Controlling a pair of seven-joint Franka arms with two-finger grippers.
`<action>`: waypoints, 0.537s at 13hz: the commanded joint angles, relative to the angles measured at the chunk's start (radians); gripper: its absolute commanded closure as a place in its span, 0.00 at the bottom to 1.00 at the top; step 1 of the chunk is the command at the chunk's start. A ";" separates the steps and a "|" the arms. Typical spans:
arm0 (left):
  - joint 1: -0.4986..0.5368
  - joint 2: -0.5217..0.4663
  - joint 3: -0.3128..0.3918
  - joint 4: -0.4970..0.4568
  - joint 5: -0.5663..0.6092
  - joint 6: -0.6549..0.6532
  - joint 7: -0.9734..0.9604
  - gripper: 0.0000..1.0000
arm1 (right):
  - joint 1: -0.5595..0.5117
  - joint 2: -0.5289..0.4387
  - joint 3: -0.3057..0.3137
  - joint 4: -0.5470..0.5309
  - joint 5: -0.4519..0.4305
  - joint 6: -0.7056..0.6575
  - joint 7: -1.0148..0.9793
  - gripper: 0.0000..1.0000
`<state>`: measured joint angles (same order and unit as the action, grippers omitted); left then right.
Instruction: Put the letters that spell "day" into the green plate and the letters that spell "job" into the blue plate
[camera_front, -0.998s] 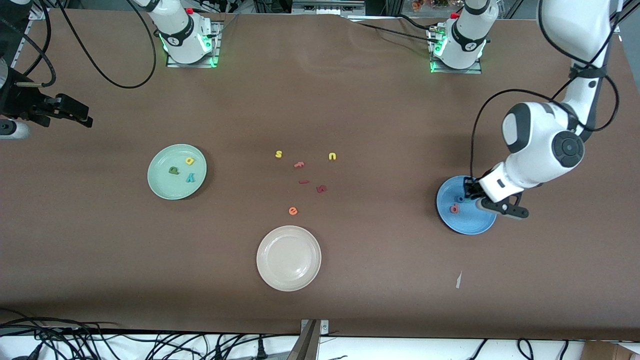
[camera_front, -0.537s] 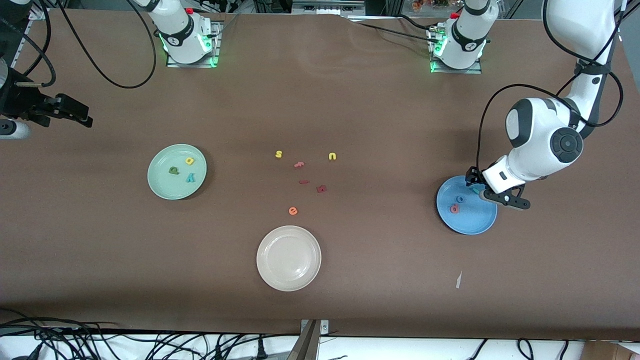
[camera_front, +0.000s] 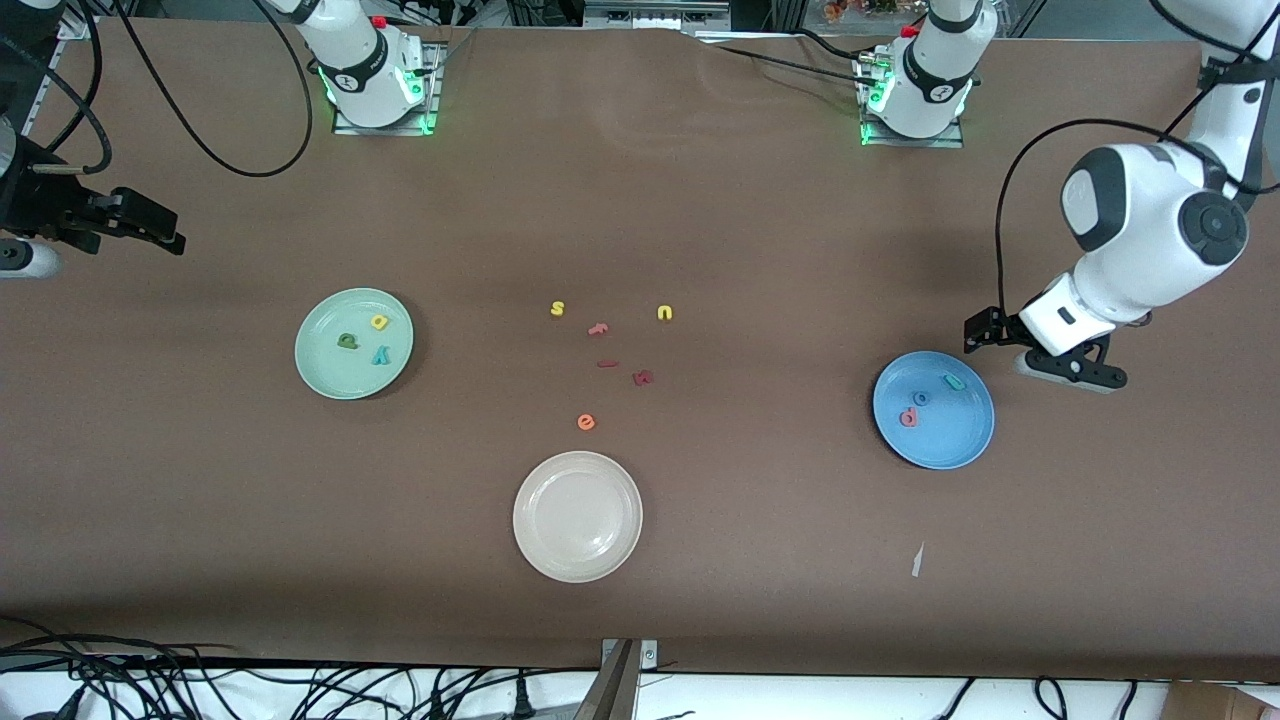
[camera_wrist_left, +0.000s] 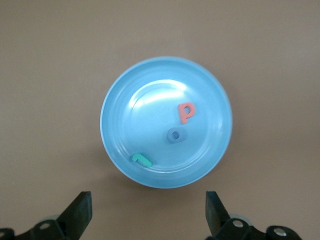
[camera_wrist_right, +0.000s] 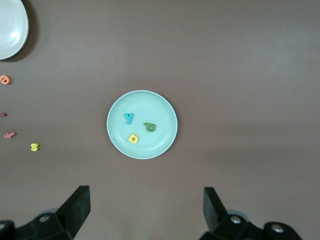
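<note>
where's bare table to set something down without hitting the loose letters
Bare stretches lie between the green plate and the loose letters, and between those letters and the blue plate. It is crowded from the yellow s down to the orange e, just above the cream plate.

We see even, bright overhead light on the brown tabletop (camera_front: 700, 200). Soft short shadows hug the plates. Glare streaks the blue plate (camera_wrist_left: 120, 145) in the left wrist view. Green lamps glow at both arm bases. All views look sharp.
</note>
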<state>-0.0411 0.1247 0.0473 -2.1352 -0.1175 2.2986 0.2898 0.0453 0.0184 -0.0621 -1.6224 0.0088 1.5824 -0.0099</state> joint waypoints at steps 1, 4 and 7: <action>0.010 -0.076 -0.024 0.099 0.027 -0.185 -0.009 0.00 | -0.012 -0.014 0.007 -0.011 0.019 -0.001 -0.010 0.00; 0.036 -0.076 -0.021 0.314 0.033 -0.461 -0.020 0.00 | -0.012 -0.014 0.007 -0.011 0.017 0.004 -0.009 0.00; 0.037 -0.085 -0.036 0.496 0.113 -0.683 -0.070 0.00 | -0.012 -0.014 0.007 -0.011 0.019 0.005 -0.009 0.00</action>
<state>-0.0110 0.0282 0.0333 -1.7511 -0.0731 1.7317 0.2720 0.0452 0.0185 -0.0621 -1.6224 0.0089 1.5833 -0.0099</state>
